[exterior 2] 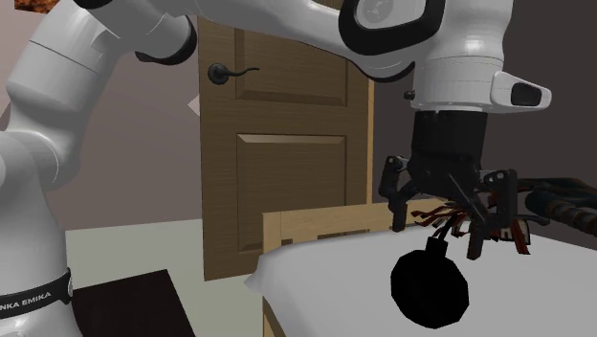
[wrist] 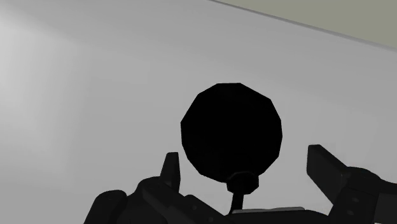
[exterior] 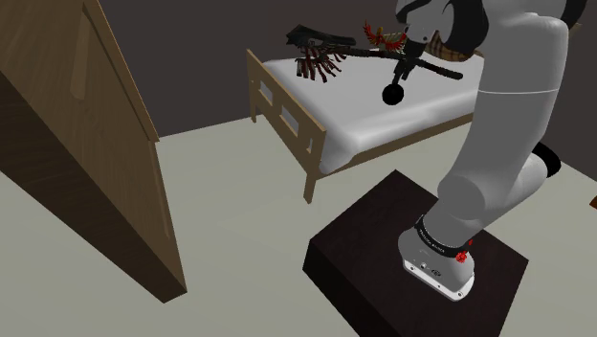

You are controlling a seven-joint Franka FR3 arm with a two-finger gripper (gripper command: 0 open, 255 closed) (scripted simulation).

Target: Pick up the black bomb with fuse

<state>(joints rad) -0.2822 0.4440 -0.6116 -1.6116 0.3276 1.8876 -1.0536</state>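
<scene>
A tall wooden door (exterior: 86,144) stood at the shoulder view's left, and near it was a wood-framed bed (exterior: 279,113) with a white mattress (exterior: 364,129). The white arm (exterior: 497,124) reached from its dark stand (exterior: 354,254) over the mattress. A tangle of dark and reddish objects (exterior: 325,53) lay farther up the bed. The jaws hung open just above the black bomb (exterior 2: 430,287). The bomb rested on the mattress, its fuse stub (wrist: 243,182) between them, untouched.
</scene>
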